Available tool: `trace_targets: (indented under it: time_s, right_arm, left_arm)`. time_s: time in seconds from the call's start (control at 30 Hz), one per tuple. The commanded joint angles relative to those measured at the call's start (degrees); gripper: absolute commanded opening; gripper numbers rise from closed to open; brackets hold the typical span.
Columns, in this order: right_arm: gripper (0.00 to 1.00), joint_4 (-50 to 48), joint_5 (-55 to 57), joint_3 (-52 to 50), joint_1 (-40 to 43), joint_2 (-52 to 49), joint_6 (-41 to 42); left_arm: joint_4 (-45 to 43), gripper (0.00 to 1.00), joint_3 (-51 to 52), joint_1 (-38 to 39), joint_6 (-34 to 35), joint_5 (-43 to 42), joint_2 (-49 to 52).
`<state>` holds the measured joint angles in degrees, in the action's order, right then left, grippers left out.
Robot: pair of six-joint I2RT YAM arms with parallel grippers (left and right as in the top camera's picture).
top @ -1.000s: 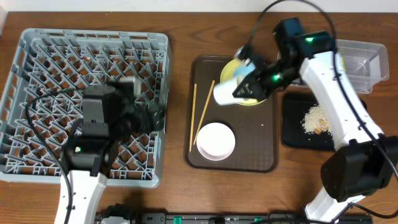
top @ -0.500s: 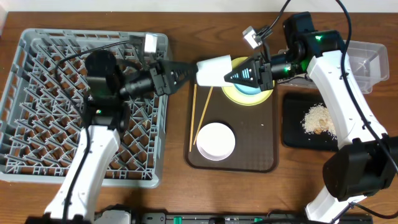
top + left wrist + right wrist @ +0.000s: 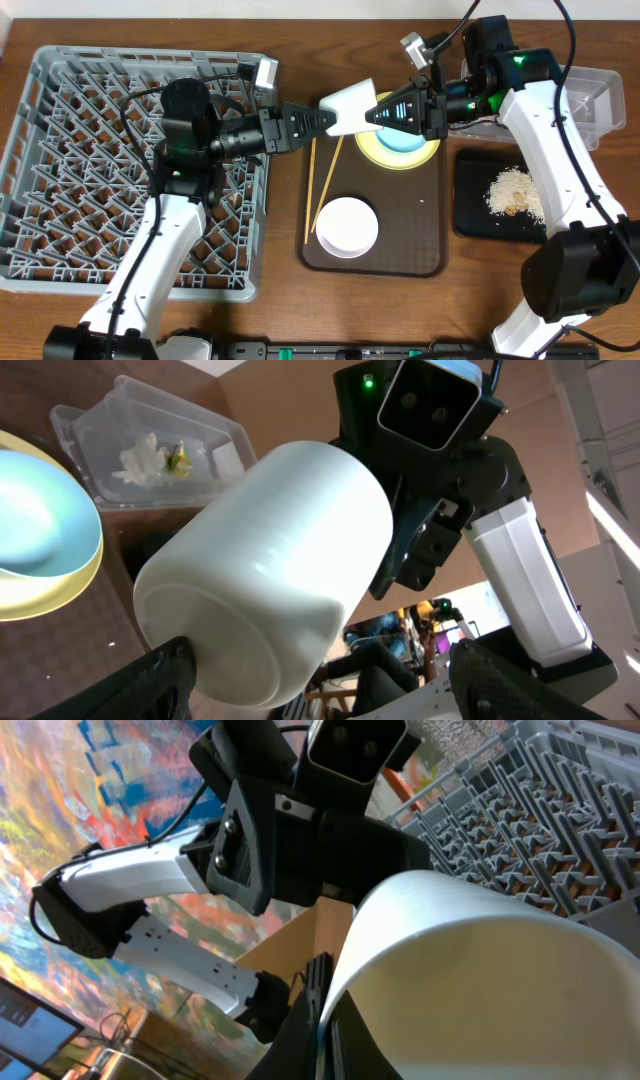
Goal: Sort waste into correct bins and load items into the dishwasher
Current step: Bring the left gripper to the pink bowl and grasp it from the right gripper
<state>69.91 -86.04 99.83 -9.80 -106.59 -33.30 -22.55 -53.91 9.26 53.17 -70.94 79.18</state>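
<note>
White cup (image 3: 350, 104) is held in the air, tipped on its side, over the upper left part of brown tray (image 3: 425, 255). Its rim is pinched by the right gripper (image 3: 372, 115); one dark finger (image 3: 315, 1020) is seen at the rim edge. Left gripper (image 3: 328, 120) is set at the cup's base with fingers (image 3: 150, 678) spread wide on either side; contact cannot be told. Light blue bowl (image 3: 405, 142) is seated on yellow plate (image 3: 432, 157) on the tray, with white bowl (image 3: 347, 225) and chopsticks (image 3: 322, 190). Crumbs (image 3: 510, 190) are noted in black tray (image 3: 470, 205). Tissue (image 3: 140, 457) and wrapper (image 3: 178, 458) lie in clear tub (image 3: 590, 100).
</note>
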Motion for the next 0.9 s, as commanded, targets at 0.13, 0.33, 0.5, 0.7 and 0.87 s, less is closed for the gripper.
trace_targets:
  time_s: [0.13, 0.33, 0.5, 0.7, 0.87]
  right_arm:
    - [0.01, 0.17, -3.37, 0.94, -0.22, 1.27, 1.66]
    - [0.01, 0.15, -2.95, 0.94, 0.76, 1.27, 2.93]
    - [0.01, 0.17, -2.51, 0.94, 0.74, 1.27, 3.06]
    - [0.01, 0.13, -2.60, 0.94, 0.57, 1.27, 3.04]
    - [0.01, 0.13, -2.91, 0.94, -0.31, 1.27, 3.04]
  left_arm:
    - [-0.48, 0.83, -0.42, 1.75, -2.34, 1.86, 1.18]
    - [-0.48, 0.83, -0.42, 1.75, -2.34, 4.22, 2.78]
    - [-0.50, 0.88, -0.42, 1.75, -3.82, 7.54, 2.95]
    - [-0.52, 0.88, -0.44, 2.03, -1.60, 8.20, 2.95]
    - [-3.32, 0.88, -0.44, 3.67, 0.48, 6.16, 2.95]
